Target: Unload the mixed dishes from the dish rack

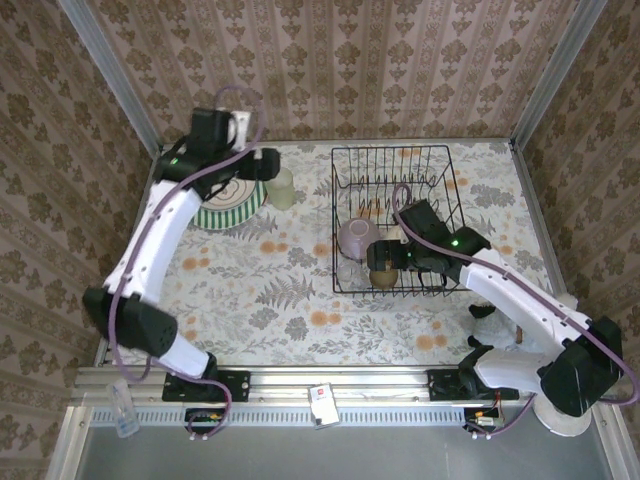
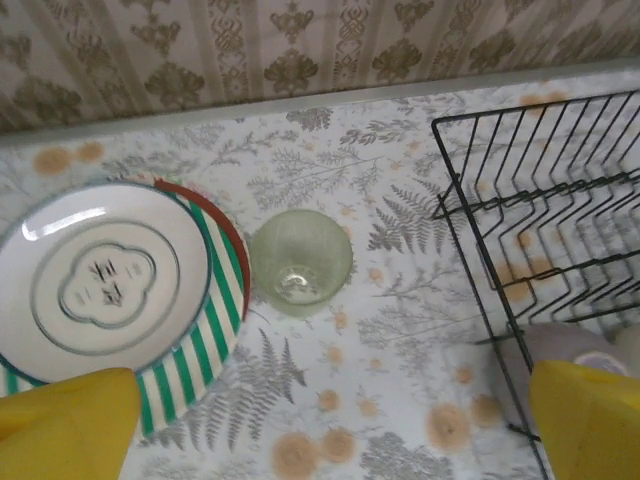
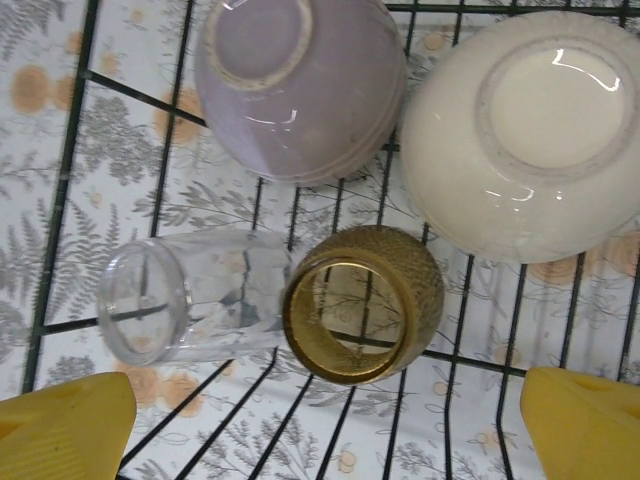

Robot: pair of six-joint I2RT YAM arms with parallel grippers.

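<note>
Fern-print tabletop (image 1: 280, 300), dish rack (image 1: 390, 149) toward its right edge: right arm's reach.
Right gripper (image 3: 325, 425) jaws wide apart over rack's near-left corner; amber cup (image 3: 362, 303) just ahead, centred between them, mouth facing the wrist camera; clear glass (image 3: 190, 300) lies sideways, touching it.

We see a table (image 1: 290, 290) covered in fern-and-flower cloth, at ten o'clock a stack of plates (image 1: 228, 212), a pale-green cup (image 1: 281, 188) upright just beside it on its three o'clock side, at two o'clock a black wire dish rack (image 1: 400, 180), apart from both.
</note>
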